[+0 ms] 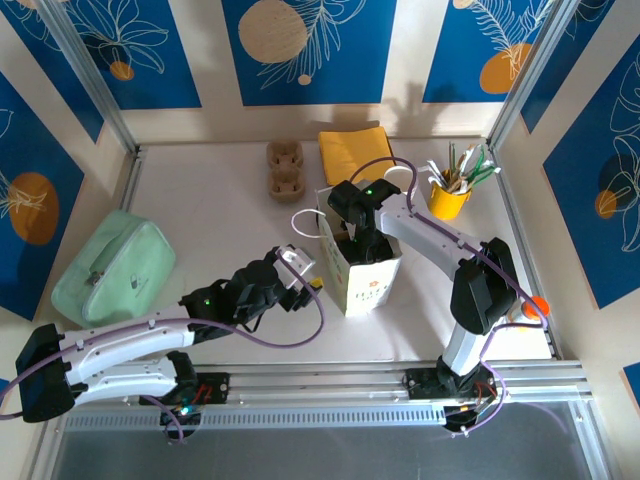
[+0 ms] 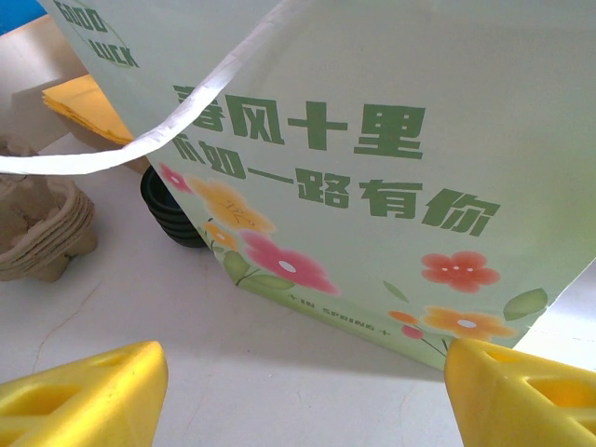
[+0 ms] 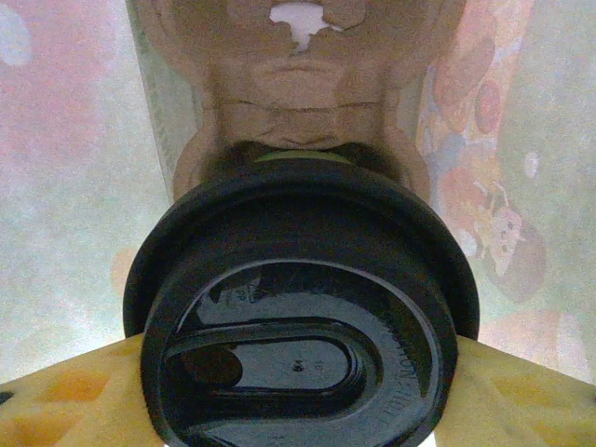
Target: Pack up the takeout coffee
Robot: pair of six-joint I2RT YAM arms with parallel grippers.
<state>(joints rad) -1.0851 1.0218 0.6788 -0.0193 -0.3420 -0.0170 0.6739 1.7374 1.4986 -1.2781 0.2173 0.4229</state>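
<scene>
Takeout coffee inside bag, in grip of right claw; left claw agape

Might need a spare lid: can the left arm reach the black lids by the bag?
Probably, but not straight: the bag covers part of the black lids and its handle hangs before the open left gripper.

A mint-green pouch is lying left on the table; yellow cloth and pulp trays are sitting behind.

Overhead, 2 close-ups — bag shared
</scene>
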